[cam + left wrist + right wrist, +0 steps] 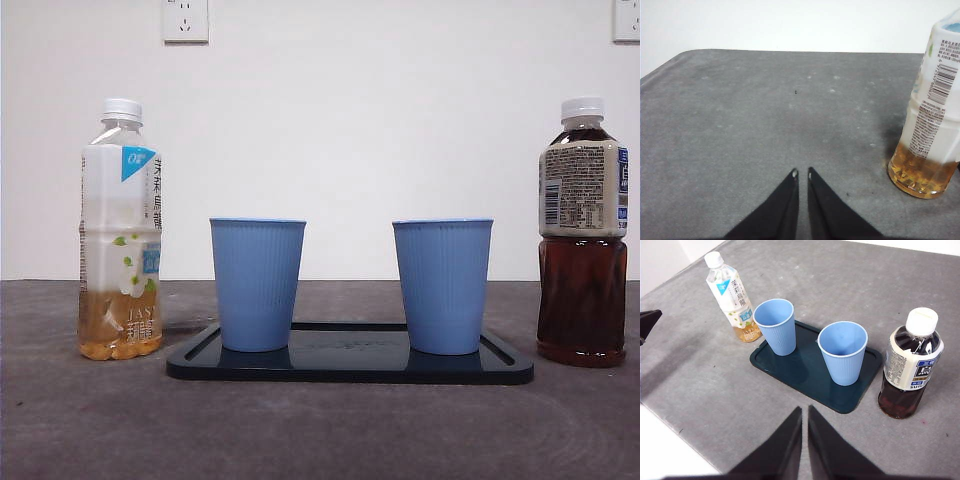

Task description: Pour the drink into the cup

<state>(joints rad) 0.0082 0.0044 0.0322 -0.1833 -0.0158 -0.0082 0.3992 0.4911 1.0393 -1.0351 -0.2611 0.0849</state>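
Observation:
Two blue ribbed cups stand upright on a dark tray (350, 370): one cup (257, 283) on its left half, the other cup (442, 285) on its right half. A capped pale tea bottle (121, 232), nearly empty, stands left of the tray. A capped dark tea bottle (583, 235) stands to the right. My left gripper (802, 173) is shut, low over the grey table, with the pale bottle (932, 120) off to one side. My right gripper (804, 410) is shut, high above the table, looking down on the tray (805, 371), both cups (775, 326) (842, 352) and the dark bottle (910, 365).
The grey table (320, 430) ends at a white wall with sockets (185, 20). In the right wrist view a black tip of the other arm (649, 322) shows near the pale bottle (732, 297), and the table's near edge (670, 425) runs close by.

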